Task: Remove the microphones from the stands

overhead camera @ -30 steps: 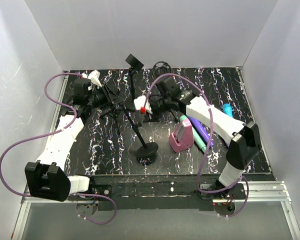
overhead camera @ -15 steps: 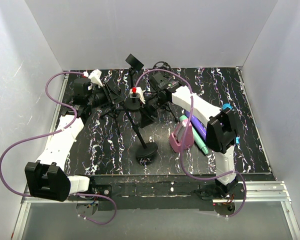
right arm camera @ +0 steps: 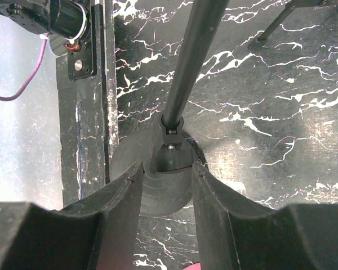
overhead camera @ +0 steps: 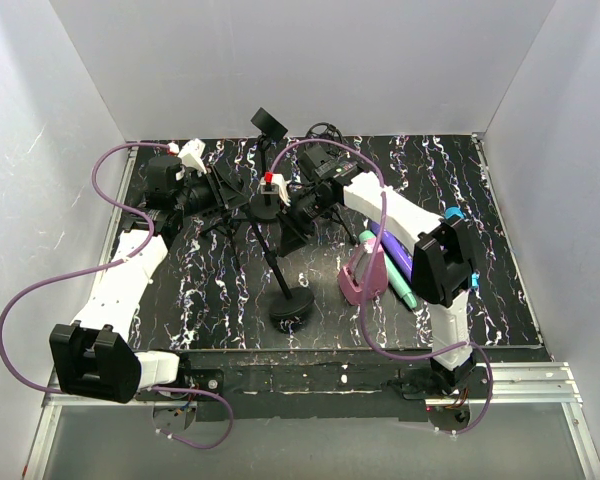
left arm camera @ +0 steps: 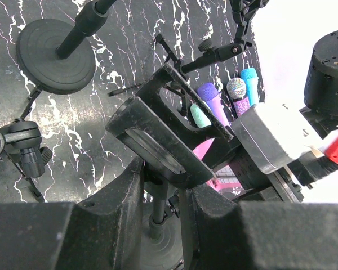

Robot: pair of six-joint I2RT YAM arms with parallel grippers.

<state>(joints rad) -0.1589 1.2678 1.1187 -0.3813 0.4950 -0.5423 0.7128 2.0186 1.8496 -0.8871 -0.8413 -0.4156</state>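
Left gripper (left arm camera: 160,185) clamped shut on black pole (left arm camera: 158,132), likely steadying the stand (overhead camera: 292,303). Right gripper (overhead camera: 271,192), jaws part-way apart, straddles dark cylinder at upper centre, the stand's pole. Actual pinch unclear. Not yet off.

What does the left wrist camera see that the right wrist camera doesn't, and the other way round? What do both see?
Left wrist only: coloured microphones lying together and a small tripod.
Right wrist only: the near-edge rail and a purple cable.
Both: the marbled table and a black pole on a round base, probably the same stand.
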